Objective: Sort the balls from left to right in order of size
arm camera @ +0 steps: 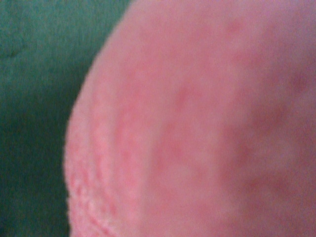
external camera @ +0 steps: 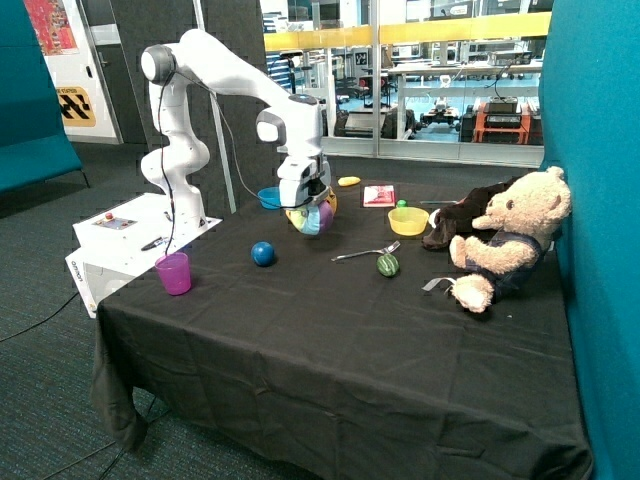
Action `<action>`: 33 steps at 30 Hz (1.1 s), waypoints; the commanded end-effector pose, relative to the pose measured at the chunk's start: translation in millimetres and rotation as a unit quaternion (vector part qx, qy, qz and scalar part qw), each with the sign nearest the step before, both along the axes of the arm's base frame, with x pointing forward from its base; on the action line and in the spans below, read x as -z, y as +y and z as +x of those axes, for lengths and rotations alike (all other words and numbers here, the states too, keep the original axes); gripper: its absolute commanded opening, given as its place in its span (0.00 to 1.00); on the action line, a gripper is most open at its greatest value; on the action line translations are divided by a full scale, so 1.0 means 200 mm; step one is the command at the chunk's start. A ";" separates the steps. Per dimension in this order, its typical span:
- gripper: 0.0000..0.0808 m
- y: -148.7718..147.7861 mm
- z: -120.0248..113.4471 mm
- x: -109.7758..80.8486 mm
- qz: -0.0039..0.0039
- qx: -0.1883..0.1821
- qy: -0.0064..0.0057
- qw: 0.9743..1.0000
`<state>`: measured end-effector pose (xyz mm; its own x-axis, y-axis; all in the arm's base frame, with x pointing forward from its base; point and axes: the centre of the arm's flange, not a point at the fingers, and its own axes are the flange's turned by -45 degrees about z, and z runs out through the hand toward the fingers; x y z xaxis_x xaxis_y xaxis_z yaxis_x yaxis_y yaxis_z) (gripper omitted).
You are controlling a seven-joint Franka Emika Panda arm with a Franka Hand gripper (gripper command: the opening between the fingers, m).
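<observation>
A large multicoloured ball (external camera: 312,218) hangs in the air above the back of the black table (external camera: 330,340), and my gripper (external camera: 311,203) carries it from above, with the fingers closed on its sides. In the wrist view the ball's pink surface (arm camera: 197,128) fills nearly the whole picture. A blue ball (external camera: 262,253) lies in front of it, toward the purple cup. A dark green ball (external camera: 388,265) lies further along toward the teddy bear. A very small green ball (external camera: 401,204) lies behind the yellow bowl.
A purple cup (external camera: 173,272) stands at the table's near corner by the robot base. A blue bowl (external camera: 268,197), a yellow object (external camera: 348,181) and a red booklet (external camera: 378,195) lie at the back. A yellow bowl (external camera: 408,221), a metal fork (external camera: 365,253) and a teddy bear (external camera: 505,240) are nearby.
</observation>
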<state>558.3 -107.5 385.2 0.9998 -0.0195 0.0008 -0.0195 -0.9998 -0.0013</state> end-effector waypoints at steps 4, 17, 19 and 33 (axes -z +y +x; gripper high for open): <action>0.00 0.05 -0.18 0.01 -0.001 0.006 0.000 1.000; 0.00 0.11 -0.29 0.04 -0.001 0.002 0.000 1.000; 0.00 0.10 -0.31 0.06 -0.001 0.002 0.000 1.000; 0.00 0.05 -0.41 0.13 -0.001 0.011 0.000 1.000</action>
